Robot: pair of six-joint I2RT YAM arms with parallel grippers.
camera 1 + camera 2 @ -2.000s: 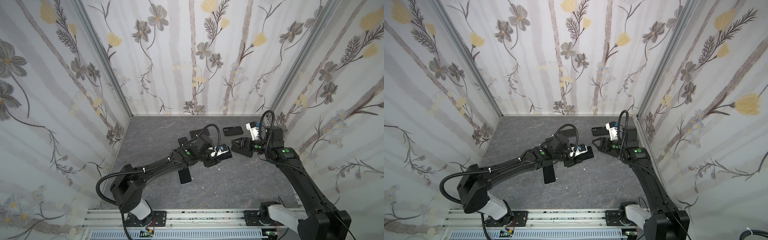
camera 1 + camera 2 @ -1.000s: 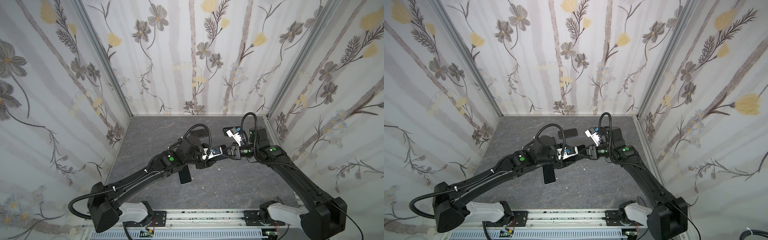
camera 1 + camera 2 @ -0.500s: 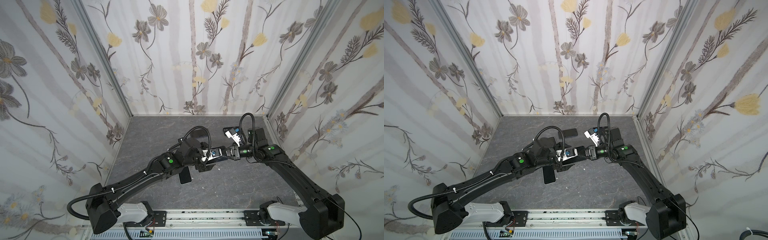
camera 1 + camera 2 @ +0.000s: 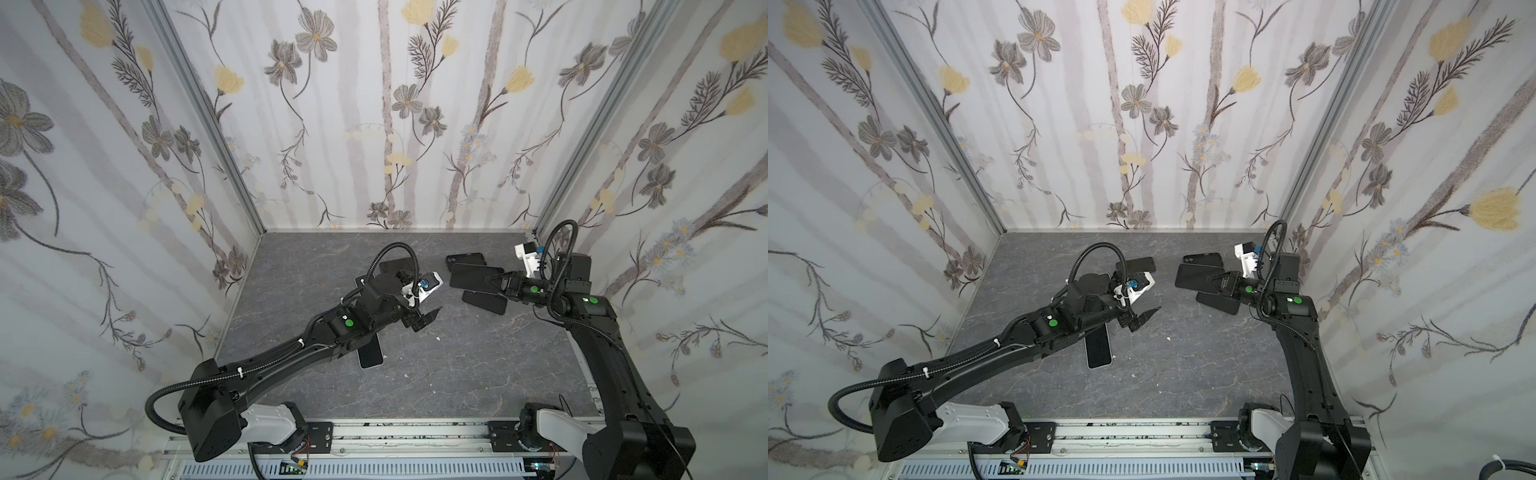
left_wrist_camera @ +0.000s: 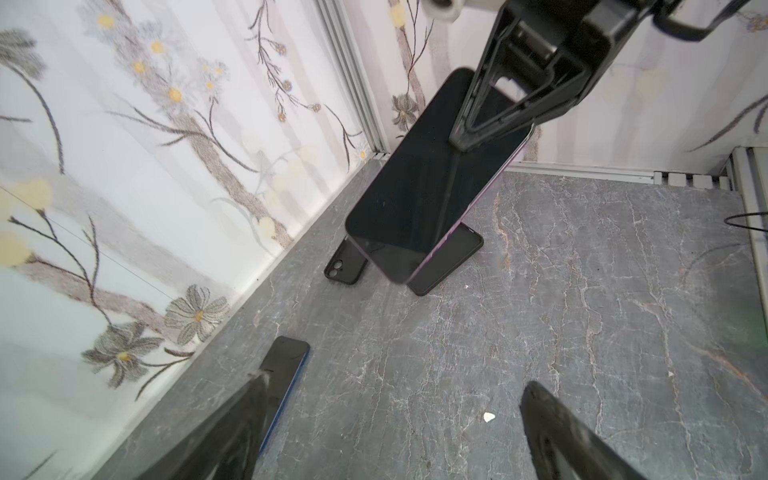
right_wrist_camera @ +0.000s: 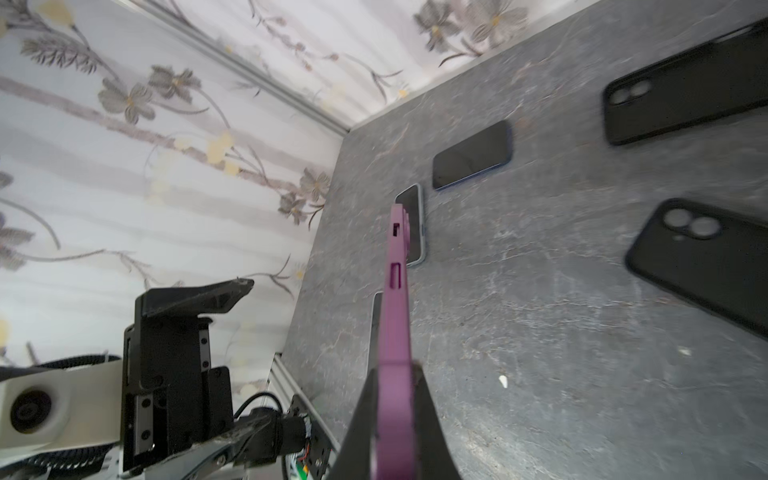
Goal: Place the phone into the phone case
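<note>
I've got R grip [image 4: 493,282] clamped on phone [image 4: 471,275], held off table [image 4: 457,374] over black case [image 4: 484,301], back-right. Top views: all dark; R wrist cam shows purple edge w/ cutouts, maybe a case. L grip [image 4: 424,319] wide, empty.

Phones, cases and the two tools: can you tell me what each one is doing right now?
purple phone, held up, tilted, pinched at one end.
right tool, shut on the purple phone.
left tool, open, holding nothing.
front black case, flat on the floor beneath the purple phone.
back black case, flat on the floor.
blue phone, flat, screen up.
white phone, flat, partly under the left arm.
</note>
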